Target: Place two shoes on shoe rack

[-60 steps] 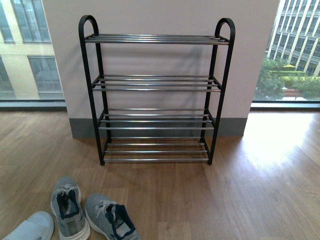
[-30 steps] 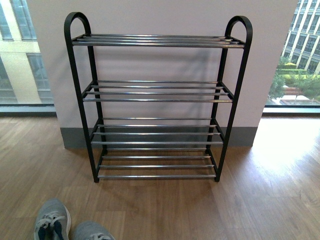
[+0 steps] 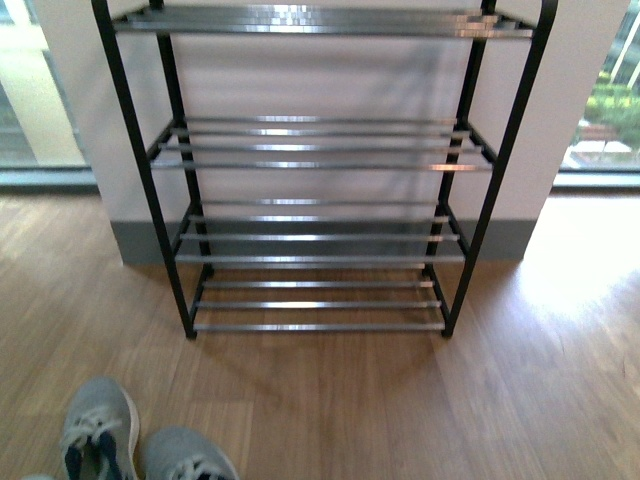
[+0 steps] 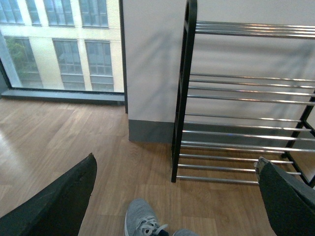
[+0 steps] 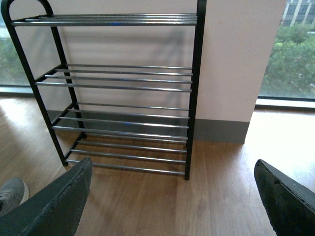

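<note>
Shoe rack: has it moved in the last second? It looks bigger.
No. The shoe rack stands against the same white wall and grey skirting as before; it fills more of the front view, so the camera came closer.

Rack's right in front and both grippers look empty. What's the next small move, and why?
Probably lower the left gripper toward the grey sneaker. Its jaws stand open and empty, the sneaker shows low between its fingers in the left wrist view, and nothing is on the shoe rack yet, so a pick comes first.
</note>
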### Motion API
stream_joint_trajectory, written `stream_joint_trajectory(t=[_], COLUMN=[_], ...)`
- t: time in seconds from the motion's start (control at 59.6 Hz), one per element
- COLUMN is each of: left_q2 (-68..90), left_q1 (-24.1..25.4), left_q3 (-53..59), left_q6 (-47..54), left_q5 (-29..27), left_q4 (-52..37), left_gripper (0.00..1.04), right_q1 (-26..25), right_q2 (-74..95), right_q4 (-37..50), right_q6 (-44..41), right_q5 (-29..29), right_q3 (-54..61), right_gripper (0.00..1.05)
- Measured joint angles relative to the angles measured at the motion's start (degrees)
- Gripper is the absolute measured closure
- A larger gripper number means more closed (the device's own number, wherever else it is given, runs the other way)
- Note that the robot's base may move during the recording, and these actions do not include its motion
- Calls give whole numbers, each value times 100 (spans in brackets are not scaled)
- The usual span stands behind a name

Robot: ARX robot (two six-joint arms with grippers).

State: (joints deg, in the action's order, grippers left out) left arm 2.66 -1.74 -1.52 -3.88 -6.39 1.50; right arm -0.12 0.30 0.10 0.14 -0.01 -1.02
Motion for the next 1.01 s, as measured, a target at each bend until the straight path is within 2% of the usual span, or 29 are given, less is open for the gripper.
stream_joint_trajectory(t=[0.05,0.084,0.201,0.285,0.353,0.571,1.007], left_q2=[1314,2232,5134,6839,8625,10948,13429], left_q1=[-72,87,323,238,39,-260,-87], left_q3=[-168,-304,-1008,-1644,-2234,-3530,-5425], left_q6=[-1381,-2243,-4057,-4666,-5071,-4780,-3526], left_q5=[-1036,-955,-621,-485,-317,-109,-358], left_q4=[-621,-1128,-2522,-2601,-2232,-1606,-817], left_gripper=[9,9,9,9,9,9,9], right_q1=[0,0,0,0,0,0,0], right_q2=[-4,0,-2,-2,-2,-2,-2], right_q4=[0,0,0,0,0,0,0], right_q6=[2,2,2,2,2,2,2], right_q5=[2,2,2,2,2,2,2], right_q3=[0,0,0,0,0,0,0], right_gripper=[9,9,9,9,9,9,9])
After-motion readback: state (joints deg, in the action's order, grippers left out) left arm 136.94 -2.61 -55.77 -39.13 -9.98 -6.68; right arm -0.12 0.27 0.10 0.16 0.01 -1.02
